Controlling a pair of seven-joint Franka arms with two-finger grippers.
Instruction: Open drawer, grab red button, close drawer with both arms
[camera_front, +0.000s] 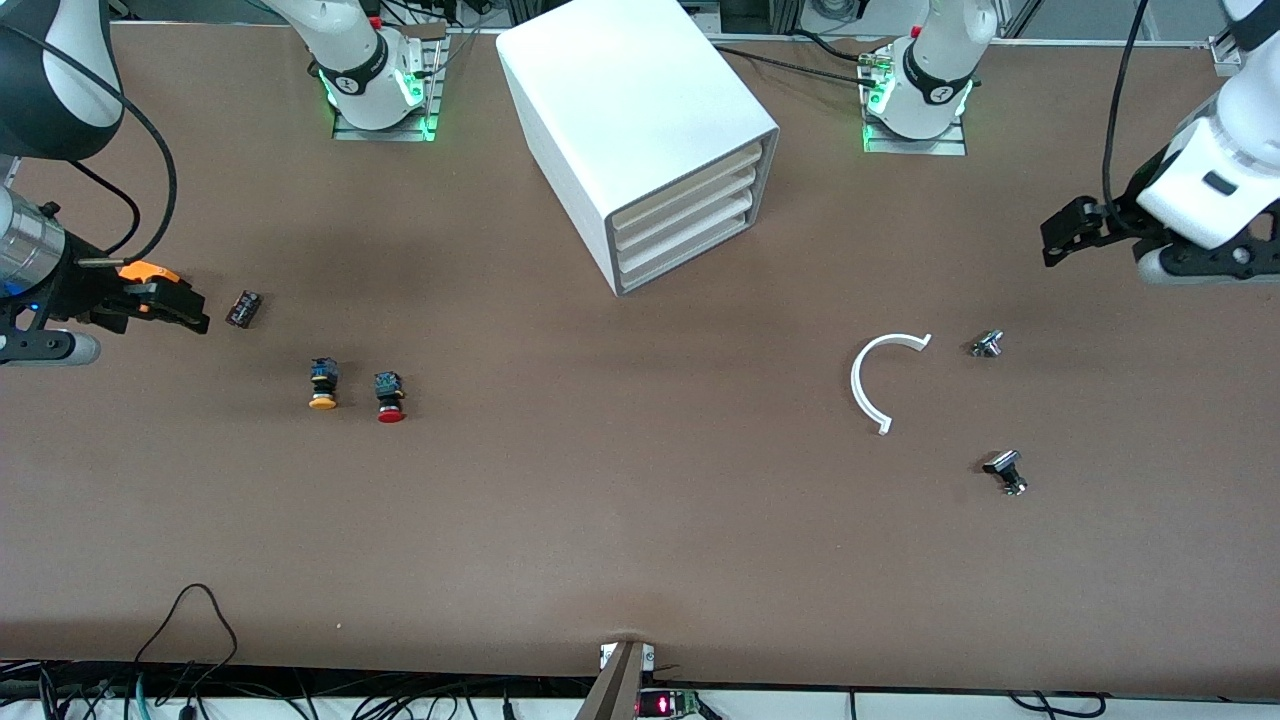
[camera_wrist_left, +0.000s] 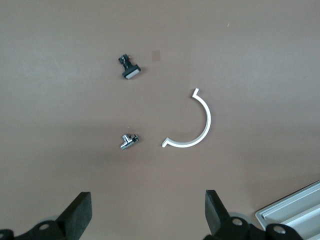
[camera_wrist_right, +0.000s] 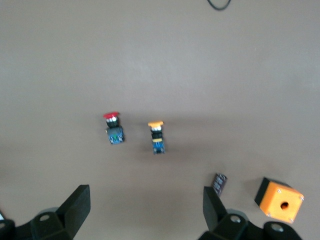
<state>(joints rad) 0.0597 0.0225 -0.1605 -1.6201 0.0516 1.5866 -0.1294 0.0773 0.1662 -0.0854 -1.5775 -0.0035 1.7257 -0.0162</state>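
Note:
The white cabinet (camera_front: 640, 120) stands midway between the two arm bases. Its four cream drawer fronts (camera_front: 690, 215) are all shut. The red-capped button (camera_front: 389, 397) lies on the table toward the right arm's end, beside a yellow-capped button (camera_front: 322, 384). It also shows in the right wrist view (camera_wrist_right: 113, 129). My right gripper (camera_front: 185, 312) hangs open and empty above the table at that end; the right wrist view (camera_wrist_right: 145, 210) shows its jaws wide apart. My left gripper (camera_front: 1058, 235) is open and empty in the air at the left arm's end, as the left wrist view (camera_wrist_left: 147, 212) shows.
An orange box (camera_wrist_right: 279, 199) and a small dark part (camera_front: 243, 308) lie under and beside the right gripper. A white curved strip (camera_front: 858, 385) and two small metal parts (camera_front: 987, 344) (camera_front: 1008, 472) lie toward the left arm's end. The cabinet's corner (camera_wrist_left: 295, 210) shows in the left wrist view.

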